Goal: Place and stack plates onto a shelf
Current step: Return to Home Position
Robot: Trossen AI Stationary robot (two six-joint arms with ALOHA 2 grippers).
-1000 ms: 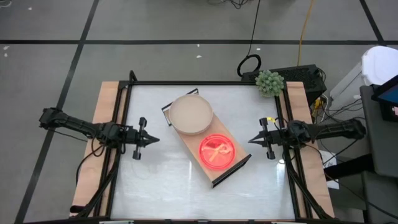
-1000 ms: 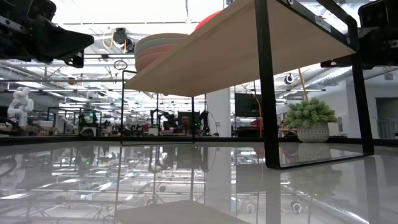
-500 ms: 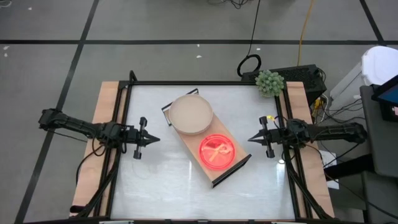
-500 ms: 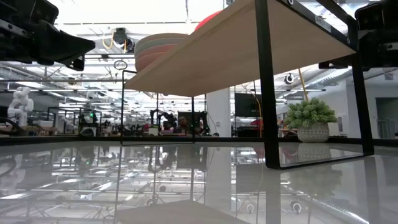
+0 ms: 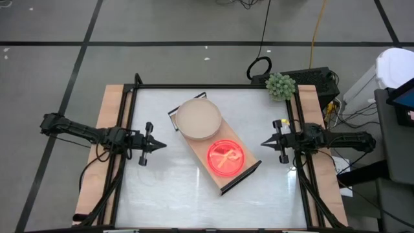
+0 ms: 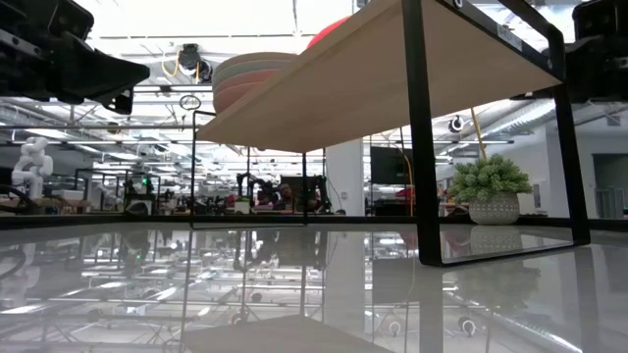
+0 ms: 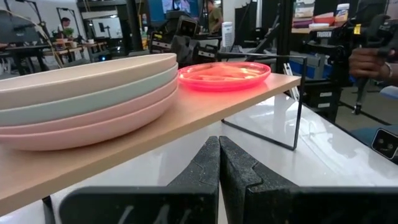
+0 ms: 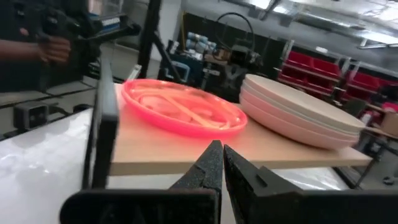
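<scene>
Shelf (image 5: 196,147): a light-wood board on thin black frame ends, set diagonally at the middle of the white table (image 5: 162,194); in the low view its underside (image 6: 373,69) is seen from below.
Large plates (image 5: 198,119): four are stacked at the shelf end nearer the table's far edge. Beige is on top, pale grey-green is under it, and two dusty-pink ones are below.
Small plates (image 5: 225,156): a translucent pink-and-orange stack is seen on the shelf's other end, just beside the large stack but not touching it; how many are in it cannot be told.
Left gripper (image 5: 162,145): held over the table's left side, well apart from the shelf and pointed toward it. Its fingers are pressed together and nothing is gripped.
Right gripper (image 5: 263,145): held at the table's right edge, pointed at the shelf, with its fingers closed tip to tip and nothing between them.
Potted plant (image 5: 281,85): placed at the table's far right corner.
</scene>
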